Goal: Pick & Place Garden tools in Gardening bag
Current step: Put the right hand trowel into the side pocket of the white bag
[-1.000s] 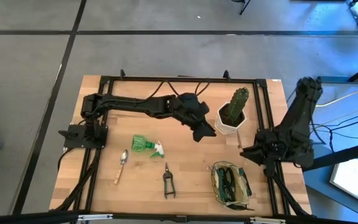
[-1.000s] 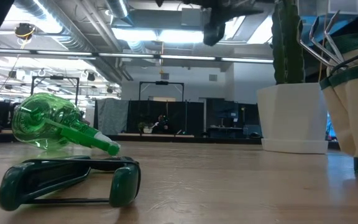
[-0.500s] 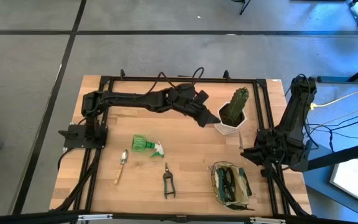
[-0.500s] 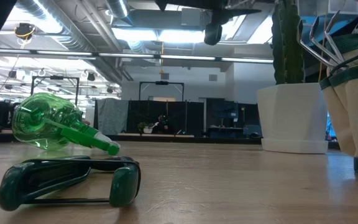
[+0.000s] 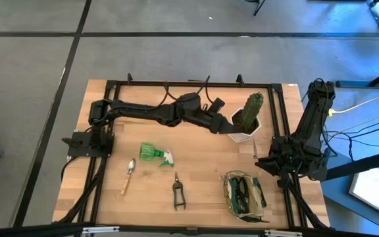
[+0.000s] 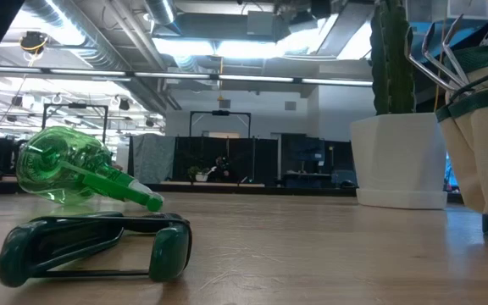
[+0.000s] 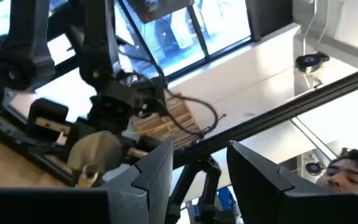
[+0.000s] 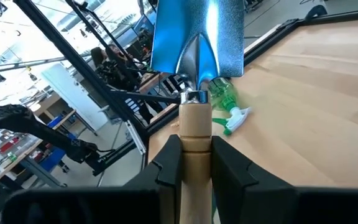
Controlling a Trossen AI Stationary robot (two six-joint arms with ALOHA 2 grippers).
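My right gripper (image 5: 258,160) is at the table's right, above the olive-khaki gardening bag (image 5: 244,195), and is shut on a silver trowel (image 8: 197,37) with a wooden handle. Black shears show inside the bag. My left gripper (image 5: 221,126) is open and empty, raised beside the cactus pot (image 5: 245,123); its fingers show in the left wrist view (image 7: 197,168). On the table lie a green spray bottle (image 5: 155,153) on its side, a second trowel (image 5: 129,175) and a pair of shears (image 5: 177,191). My right gripper pinches the trowel's wooden handle (image 8: 194,134) between its two fingers, just behind the metal collar. The fingers lie across the handle. The blade (image 8: 197,37) sticks out sideways from the fingers toward the table's far side, over the wood.
The white hexagonal pot with the cactus (image 6: 401,161) stands at the far right, close to my left gripper. A black frame (image 5: 189,83) runs round the table top. Bare wood lies between the shears and the bag. A person shows in the room (image 7: 347,171).
My left gripper has risen and gone toward the table's far right, toward the cactus pot; in the low view it has climbed almost out of the picture's top. The tools on the table and the bag have stayed where they were.
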